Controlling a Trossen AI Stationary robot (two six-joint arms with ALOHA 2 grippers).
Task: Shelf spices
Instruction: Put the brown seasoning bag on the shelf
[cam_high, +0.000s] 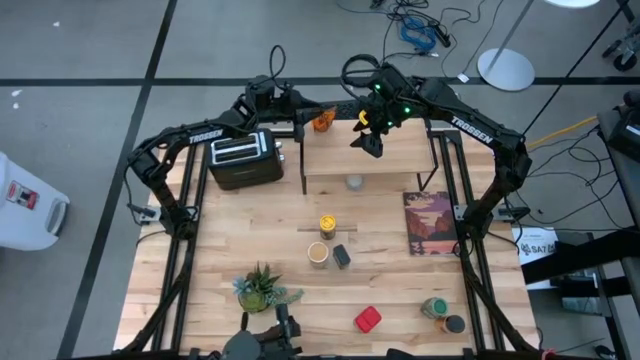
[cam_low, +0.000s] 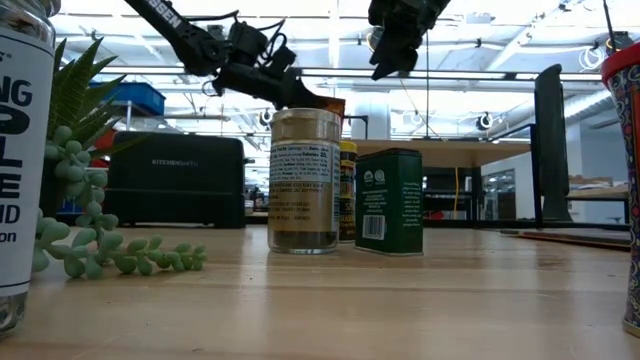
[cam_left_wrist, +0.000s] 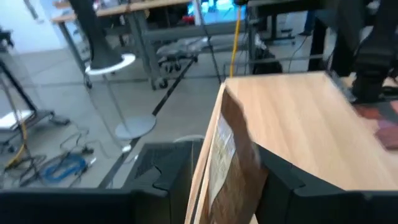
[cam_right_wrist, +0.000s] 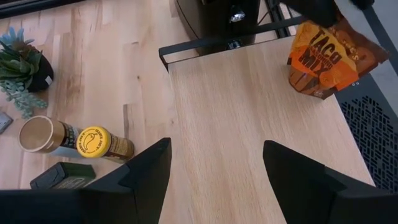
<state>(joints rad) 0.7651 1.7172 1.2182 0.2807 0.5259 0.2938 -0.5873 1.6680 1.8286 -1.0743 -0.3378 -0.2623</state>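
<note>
An orange taco-mix packet (cam_high: 322, 122) stands on its lower edge at the far left corner of the shelf (cam_high: 370, 160), a light plank on a black frame. My left gripper (cam_left_wrist: 224, 186) reaches it from the left and is open, one finger on each side of the packet (cam_left_wrist: 227, 155). My right gripper (cam_right_wrist: 214, 180) hovers open over the plank's middle, with nothing between its fingers. On the table in front lie a yellow-lidded jar (cam_high: 327, 222), a tan-lidded jar (cam_high: 318, 252), a dark tin (cam_high: 342, 256) and a red tin (cam_high: 367, 319). My left gripper comes nearly level from the table's left, its fingers astride the packet's upper part (cam_right_wrist: 317, 31). The packet's flat sides face the fingers (cam_left_wrist: 277, 180). I cannot tell whether either finger touches it. The packet's lower edge (cam_right_wrist: 311, 90) rests on the plank, tilted.
A black toaster (cam_high: 245, 160) stands left of the shelf. A book (cam_high: 430, 222) lies at the right, a potted plant (cam_high: 260, 288) near the front left, and two more jars (cam_high: 440, 312) at the front right. A small grey-capped container (cam_high: 354, 182) stands by the shelf's front edge.
</note>
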